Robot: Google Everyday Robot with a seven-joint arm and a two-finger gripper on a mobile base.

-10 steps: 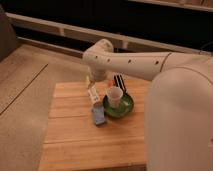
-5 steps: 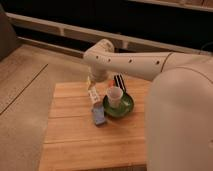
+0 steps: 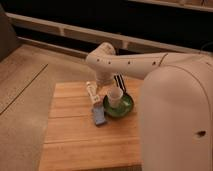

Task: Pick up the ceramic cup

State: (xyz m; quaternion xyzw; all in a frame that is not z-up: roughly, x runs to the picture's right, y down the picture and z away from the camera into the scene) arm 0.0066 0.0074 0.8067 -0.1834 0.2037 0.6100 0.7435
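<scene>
Claw (image 3: 119, 83) — not the same spot as before — just by ceramic cup (image 3: 114, 96)

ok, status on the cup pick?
Pincer hovers just behind cup. Cup upright, not lifted, overlapping green bowl. Bottle and blue item close beside it.

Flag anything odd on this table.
The ceramic cup sits in the green bowl, not on the wood. The white bottle beside it seems to lie on its side. The tool is just above the cup.
</scene>
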